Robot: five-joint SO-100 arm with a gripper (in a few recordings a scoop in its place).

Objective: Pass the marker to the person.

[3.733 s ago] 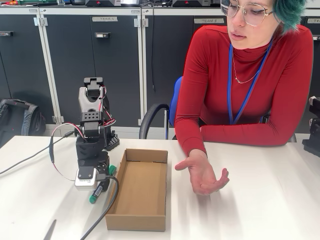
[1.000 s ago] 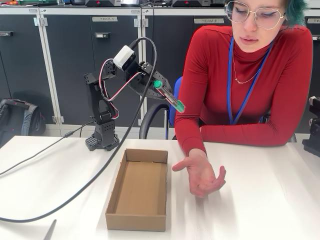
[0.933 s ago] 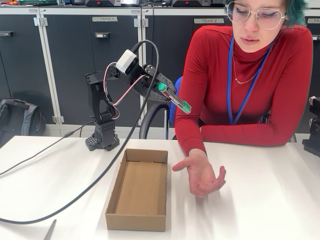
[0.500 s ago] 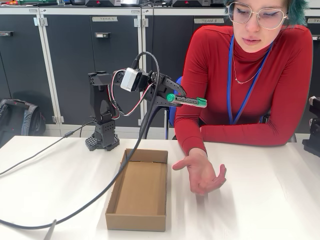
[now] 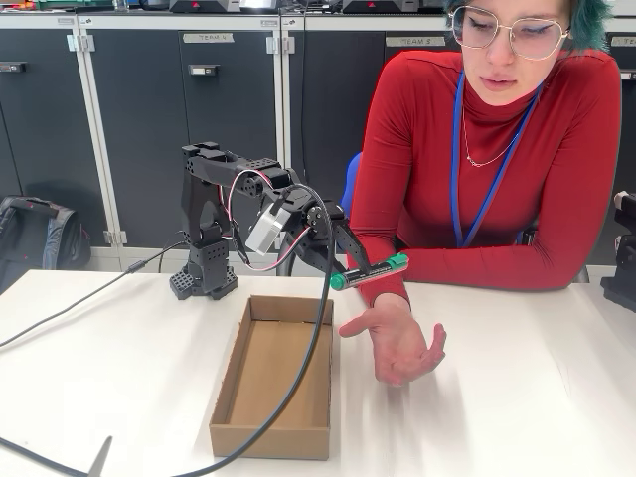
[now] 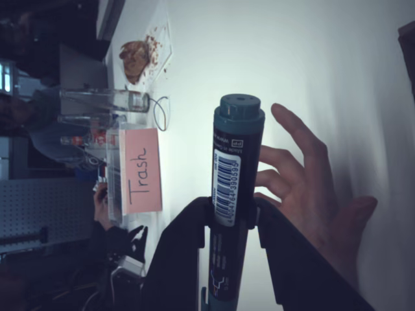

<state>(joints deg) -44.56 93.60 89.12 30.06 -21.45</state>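
Observation:
My gripper [image 5: 350,270] is shut on the marker [image 5: 370,271], which has green ends and points right, tilted slightly up. It hangs just above the wrist of the person's open, palm-up hand [image 5: 402,343], which rests on the white table. The person [image 5: 497,149], in a red sweater with a blue lanyard, sits behind the table at the right. In the wrist view the marker [image 6: 235,162] stands between my two dark fingers [image 6: 188,246], barcode facing the camera. The hand [image 6: 311,194] lies beyond it with its fingers spread.
An open cardboard box [image 5: 238,393] lies on the table [image 5: 517,417] below my arm, left of the hand. My arm's base [image 5: 204,280] stands behind the box, and a black cable [image 5: 298,368] loops over it. A pink "Trash" sign [image 6: 141,170] shows in the wrist view.
My arm has stretched forward and risen, carrying the marker from low beside the box to just above the person's wrist. The hand has stayed nearly still.

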